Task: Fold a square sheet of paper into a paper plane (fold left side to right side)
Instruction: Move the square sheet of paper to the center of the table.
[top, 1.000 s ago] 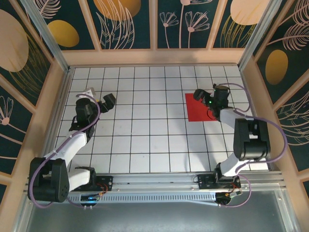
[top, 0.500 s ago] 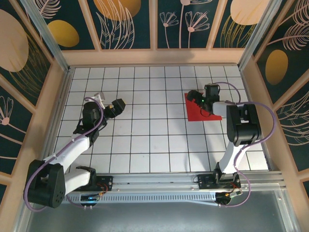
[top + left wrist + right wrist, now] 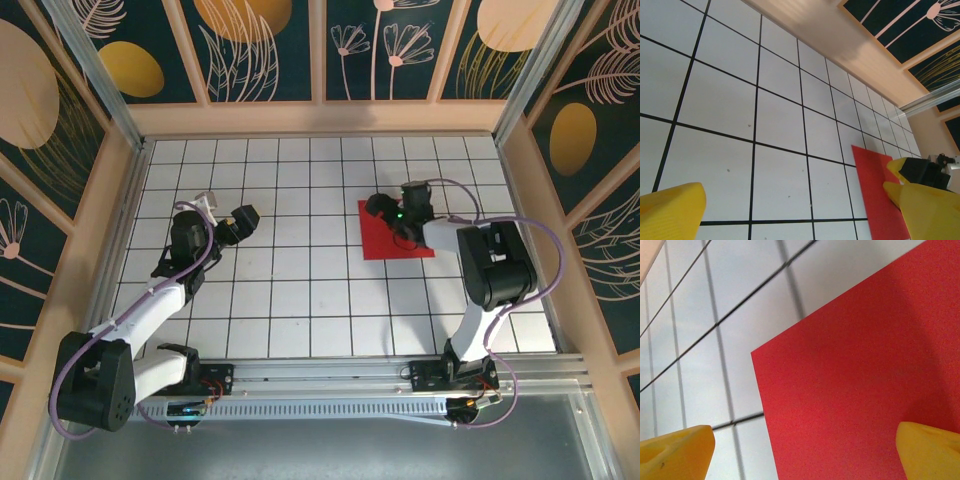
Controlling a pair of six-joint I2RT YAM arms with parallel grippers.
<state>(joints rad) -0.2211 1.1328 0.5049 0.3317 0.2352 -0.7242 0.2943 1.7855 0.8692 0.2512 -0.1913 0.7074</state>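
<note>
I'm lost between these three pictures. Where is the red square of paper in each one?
Top external: the square sheet of paper lies flat, right of centre.
Left wrist: the sheet is at the lower right, running down to the bottom border.
Right wrist: the sheet covers the centre and right, one corner at mid-left.
Shared landmark: the white table with black grid lines, under the sheet in all three.

Bright even light, soft shadows
</note>
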